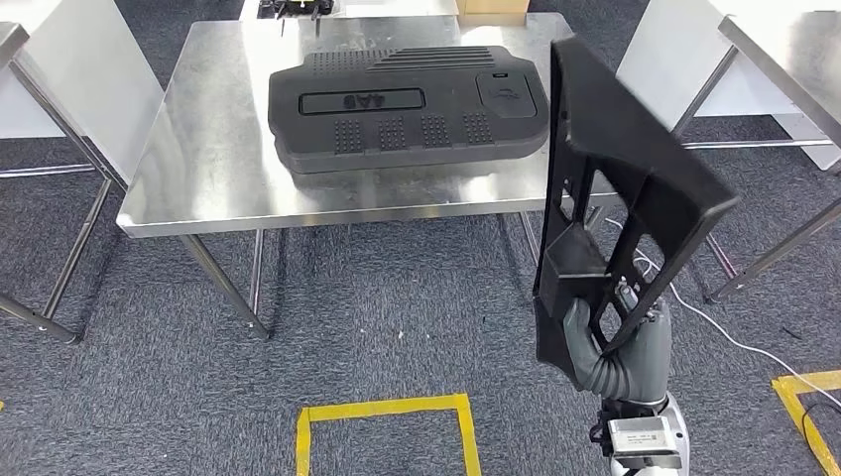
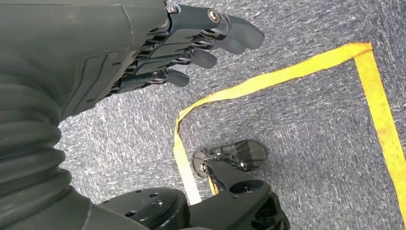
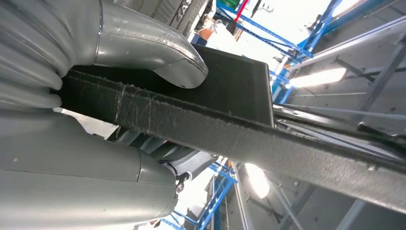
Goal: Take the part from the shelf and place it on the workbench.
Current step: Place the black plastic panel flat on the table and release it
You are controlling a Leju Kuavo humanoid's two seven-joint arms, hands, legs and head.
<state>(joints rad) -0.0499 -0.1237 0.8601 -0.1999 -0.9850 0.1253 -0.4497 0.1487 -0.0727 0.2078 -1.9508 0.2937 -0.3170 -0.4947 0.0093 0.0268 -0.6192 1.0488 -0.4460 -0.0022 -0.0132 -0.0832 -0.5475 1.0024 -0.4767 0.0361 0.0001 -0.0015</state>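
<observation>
My right hand (image 1: 623, 349) grips the lower end of a black ribbed plastic part (image 1: 615, 178) and holds it upright and tilted, to the right of the steel workbench (image 1: 208, 164). The right wrist view has the thumb (image 3: 158, 52) pressed on the part's edge (image 3: 249, 139). A larger black moulded cover (image 1: 407, 107) lies flat on the workbench top. My left hand (image 2: 191, 43) hangs over the carpet with its fingers apart and nothing in them.
Yellow floor tape (image 1: 387, 412) marks a square on the grey carpet in front of the workbench, with another tape corner (image 1: 805, 397) at the right. Other steel tables stand at the far left (image 1: 15, 45) and far right (image 1: 783, 45).
</observation>
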